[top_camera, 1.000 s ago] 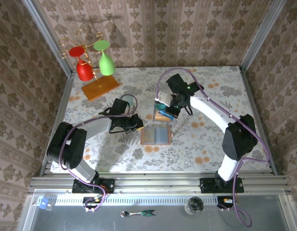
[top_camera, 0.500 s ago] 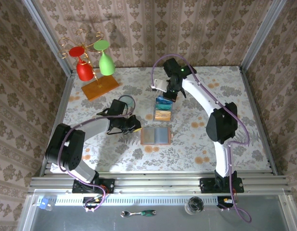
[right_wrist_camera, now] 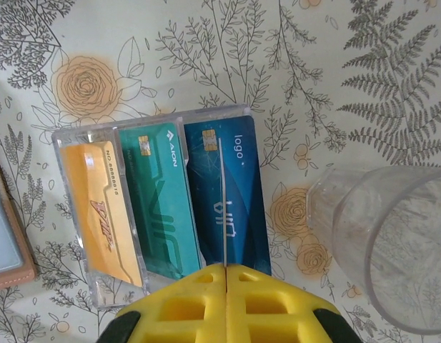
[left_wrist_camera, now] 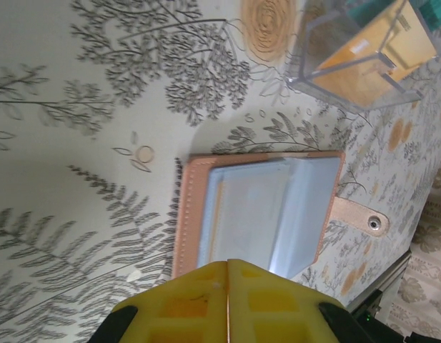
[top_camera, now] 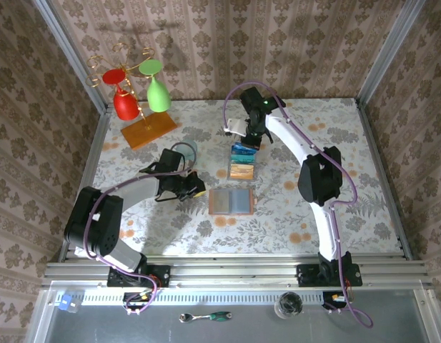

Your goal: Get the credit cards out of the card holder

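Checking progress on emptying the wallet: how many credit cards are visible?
4, one edge-on in the right tool and three side by side in the clear plastic box: one thin yellow-orange card, one teal card, one dark blue card. Others may hide inside the brown folding card holder.

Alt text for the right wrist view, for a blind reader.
Three credit cards, orange, teal and dark blue, sit side by side in a clear plastic box on a floral table. The shut yellow right tool shows at the bottom, a clear cup at right, the edge of the card holder at left.
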Available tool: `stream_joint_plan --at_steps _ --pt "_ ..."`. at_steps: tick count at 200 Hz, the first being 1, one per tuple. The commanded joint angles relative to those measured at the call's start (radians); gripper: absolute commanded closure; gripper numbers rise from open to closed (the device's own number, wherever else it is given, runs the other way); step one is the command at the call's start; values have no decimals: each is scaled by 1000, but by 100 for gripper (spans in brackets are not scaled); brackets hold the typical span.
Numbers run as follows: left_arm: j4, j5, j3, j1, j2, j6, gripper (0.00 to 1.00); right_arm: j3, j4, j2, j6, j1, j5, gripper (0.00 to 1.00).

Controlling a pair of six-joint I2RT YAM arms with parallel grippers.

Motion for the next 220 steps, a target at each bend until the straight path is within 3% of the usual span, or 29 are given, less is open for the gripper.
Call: stream_joint_plan --at_steps 1,10,38,115,175,220 --pt "-8 -6 -18 4 -20 12 92 36 -17 26 -20 -6 -1 100" --pt "-4 -3 -20 4 -21 10 91 35 -12 26 -16 -4 -4 99" --pt "-4 -1 -22 4 -19 16 91 33 11 17 0 -3 8 82" --pt "27 10 -29 2 -9 11 91 -176 204 -142 114 -2 -5 78" --pt "58 12 -26 -17 20 5 91 -450 405 -315 370 16 -93 76" --pt "95 13 -31 -51 54 -11 92 -630 541 -418 687 35 -130 77"
